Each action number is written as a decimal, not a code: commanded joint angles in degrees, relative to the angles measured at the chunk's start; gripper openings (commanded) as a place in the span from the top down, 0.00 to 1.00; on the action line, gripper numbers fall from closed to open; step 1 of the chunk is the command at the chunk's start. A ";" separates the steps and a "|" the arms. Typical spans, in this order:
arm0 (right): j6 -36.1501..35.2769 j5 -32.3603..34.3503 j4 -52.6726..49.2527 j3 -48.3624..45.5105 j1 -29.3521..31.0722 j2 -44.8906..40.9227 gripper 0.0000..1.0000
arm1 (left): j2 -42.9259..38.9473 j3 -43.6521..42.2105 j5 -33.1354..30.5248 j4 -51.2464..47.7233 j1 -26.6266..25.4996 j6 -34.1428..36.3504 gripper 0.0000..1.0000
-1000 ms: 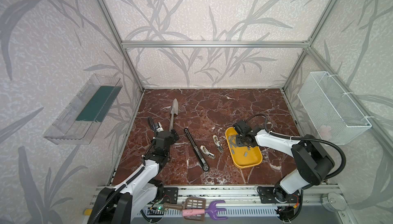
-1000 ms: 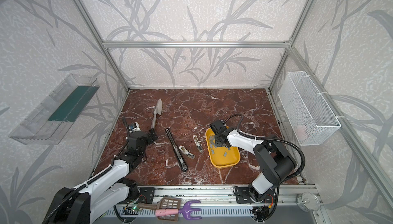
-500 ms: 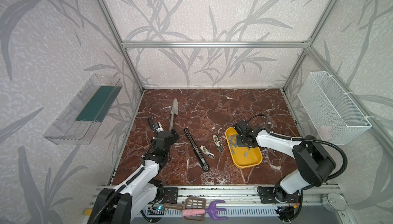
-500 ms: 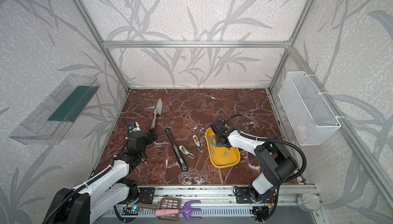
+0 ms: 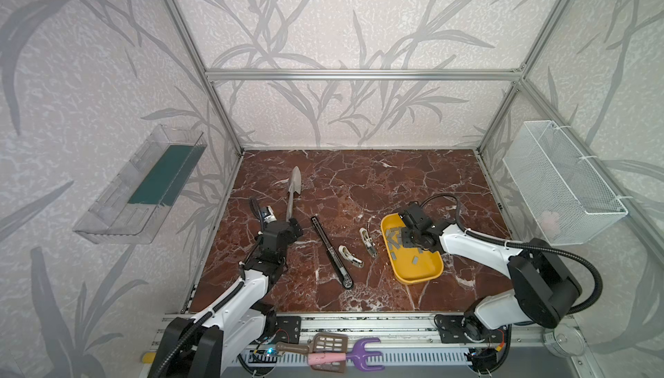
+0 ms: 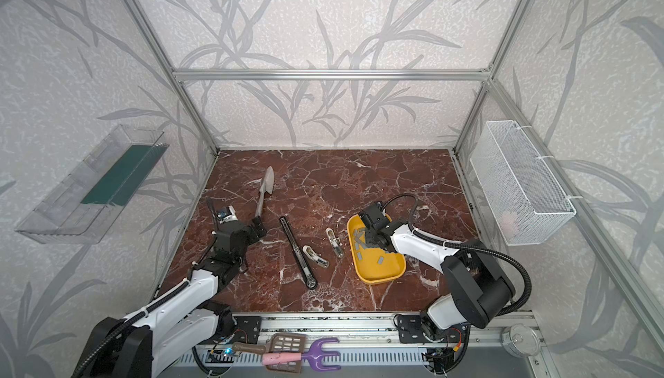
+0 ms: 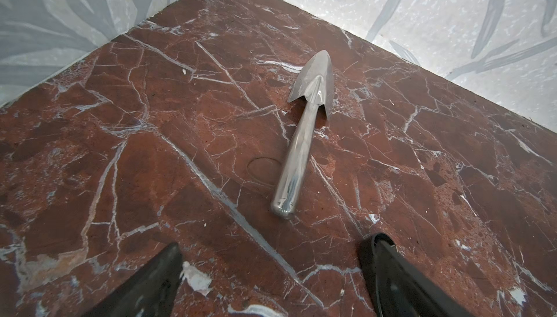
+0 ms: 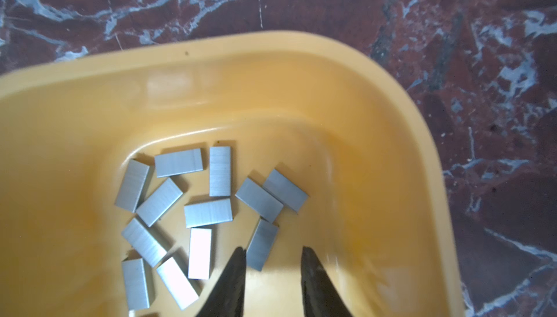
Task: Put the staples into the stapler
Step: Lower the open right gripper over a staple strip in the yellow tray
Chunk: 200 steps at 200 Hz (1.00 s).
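Stapler (image 5: pixel 331 251) flat on worktop (image 5: pixel 359 178), 9 o'clock of yellow tray (image 5: pixel 420 272). Staples (image 8: pixel 208 211) scattered in tray. Right pincer (image 8: pixel 271 250) part open above them, one strip between tips, unclamped. Left pincer (image 7: pixel 277 241) wide, empty. Trowel (image 7: pixel 301 146) at its 12 o'clock.

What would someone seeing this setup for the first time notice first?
Probably the bright yellow tray on the dark red marble table, right of centre, with grey staples scattered inside and the right gripper low over them. Next, the long black stapler lying left of the tray, and the shiny trowel ahead of the open left gripper.
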 commanded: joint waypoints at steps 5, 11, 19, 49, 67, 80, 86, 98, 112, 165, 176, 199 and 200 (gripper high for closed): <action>0.86 -0.54 0.64 0.23 -0.25 1.15 0.67 | -0.70 -0.02 -0.33 1.00 0.16 0.50 0.01; 1.03 -0.59 0.50 0.53 -0.26 1.71 0.67 | -0.68 0.01 -0.41 1.01 0.16 0.54 0.01; 1.14 -0.67 0.32 0.89 -0.22 2.50 0.68 | -0.73 -0.02 -0.26 1.00 0.16 0.49 0.01; 1.67 0.55 -1.48 2.19 -0.24 4.81 0.70 | -0.77 -0.07 -0.15 1.01 0.16 0.52 0.01; 2.02 1.22 -2.23 2.50 -0.34 5.50 0.72 | -0.86 -0.04 -0.11 1.09 0.16 0.47 0.01; 1.86 0.84 -2.13 2.59 -0.40 5.92 0.74 | -0.85 -0.07 -0.11 1.09 0.16 0.47 0.01; 1.85 0.56 -2.00 2.67 -0.42 6.14 0.75 | -0.84 -0.08 -0.06 1.07 0.16 0.51 0.01; 1.80 0.25 -2.04 2.87 -0.40 6.37 0.77 | -0.81 -0.11 -0.07 1.17 0.16 0.48 0.01; 1.85 0.11 -2.22 2.94 -0.41 6.54 0.78 | -0.86 -0.16 0.00 1.18 0.14 0.52 0.01; 2.27 -0.22 -1.83 1.96 -0.43 4.74 0.74 | -0.82 -0.26 0.01 1.18 0.16 0.43 0.01; 2.18 -0.06 -1.24 1.32 -0.45 3.58 0.71 | -0.83 -0.22 0.02 1.18 0.14 0.41 0.01; 2.36 0.86 -1.19 0.58 -0.51 1.77 0.70 | -0.86 -0.22 -0.05 1.18 0.16 0.43 0.01; 2.37 0.88 -1.14 0.53 -0.52 1.70 0.70 | -0.86 -0.22 -0.06 1.18 0.16 0.45 0.01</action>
